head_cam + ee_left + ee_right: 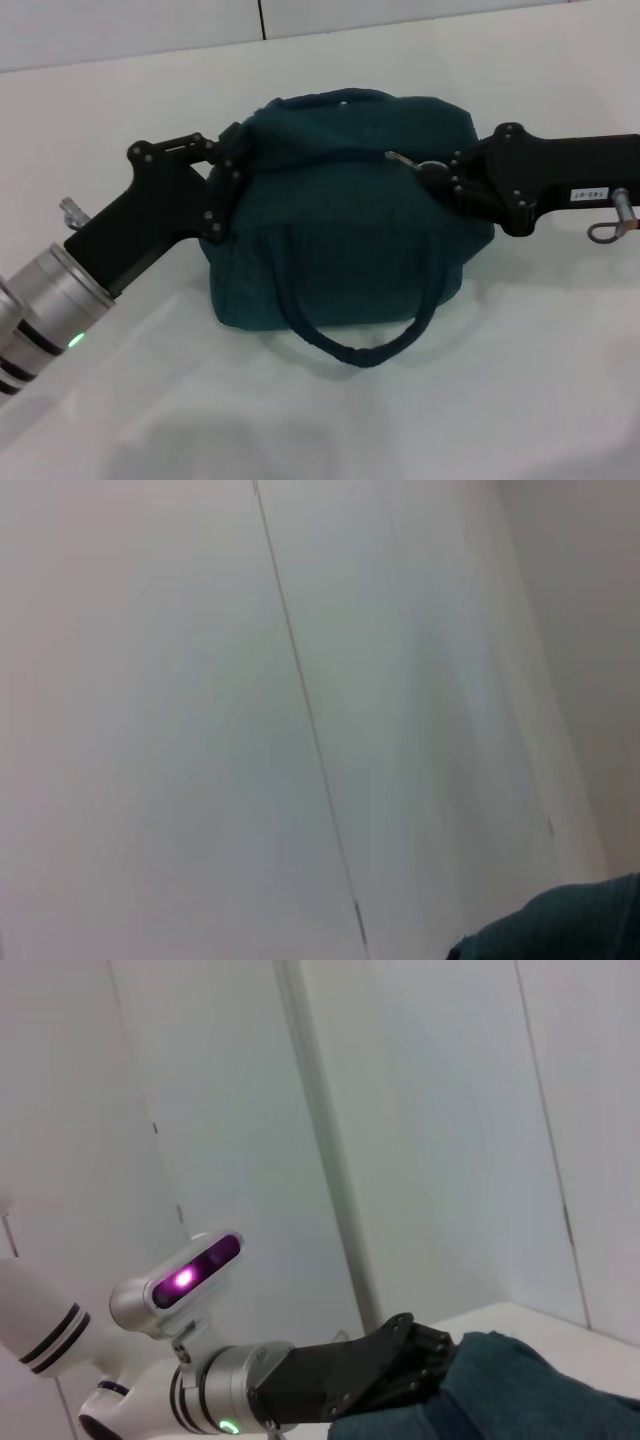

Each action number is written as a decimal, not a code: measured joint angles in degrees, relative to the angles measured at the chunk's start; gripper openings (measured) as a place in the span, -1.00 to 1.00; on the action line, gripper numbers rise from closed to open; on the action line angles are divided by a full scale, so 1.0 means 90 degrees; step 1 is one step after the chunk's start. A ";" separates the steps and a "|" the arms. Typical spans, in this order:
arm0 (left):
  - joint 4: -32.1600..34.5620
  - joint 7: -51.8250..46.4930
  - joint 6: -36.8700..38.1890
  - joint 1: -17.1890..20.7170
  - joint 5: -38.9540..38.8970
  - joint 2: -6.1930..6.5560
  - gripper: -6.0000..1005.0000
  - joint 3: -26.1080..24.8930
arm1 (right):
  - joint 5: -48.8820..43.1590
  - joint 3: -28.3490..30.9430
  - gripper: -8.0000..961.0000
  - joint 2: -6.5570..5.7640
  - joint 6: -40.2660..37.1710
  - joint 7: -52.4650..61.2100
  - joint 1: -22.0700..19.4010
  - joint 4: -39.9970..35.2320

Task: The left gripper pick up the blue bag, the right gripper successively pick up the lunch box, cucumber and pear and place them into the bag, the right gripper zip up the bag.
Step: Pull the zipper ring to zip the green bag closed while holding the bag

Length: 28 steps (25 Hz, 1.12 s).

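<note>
The blue bag point(340, 240) stands on the white table, bulging, with its top drawn together. At the bag's left end my left gripper point(234, 172) is shut on the fabric. That same claw shows in the right wrist view as the left gripper point(420, 1365) against the bag point(520, 1390). My right gripper point(442, 176) reaches in from the right and pinches the zip's ring pull point(428, 168) at the bag's top right. A corner of the bag point(570, 925) shows in the left wrist view. The lunch box, cucumber and pear are out of view.
One padded handle point(350, 350) droops onto the table point(320, 430) in front of the bag. A white panelled wall point(130, 30) runs behind the table. The left arm's wrist camera shows in the right wrist view.
</note>
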 joint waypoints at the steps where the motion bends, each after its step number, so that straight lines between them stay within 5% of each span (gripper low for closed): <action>1: -0.0020 -0.0016 -0.0003 0.0003 -0.0017 0.0000 -0.88 -0.0007 | 0.0029 0.0003 -0.97 -0.0003 0.0000 -0.0011 -0.0026 -0.0010; 9: -0.0152 -0.0063 -0.0087 -0.0006 -0.0113 -0.0002 -0.88 -0.0015 | 0.0487 0.0101 -0.97 -0.0020 0.0052 -0.0429 -0.0607 -0.0234; 28: -0.0283 -0.0148 -0.0015 -0.0058 -0.0089 0.0028 -0.88 0.0016 | 0.0392 0.0515 -0.97 -0.0062 0.0188 -0.0469 -0.0779 -0.0176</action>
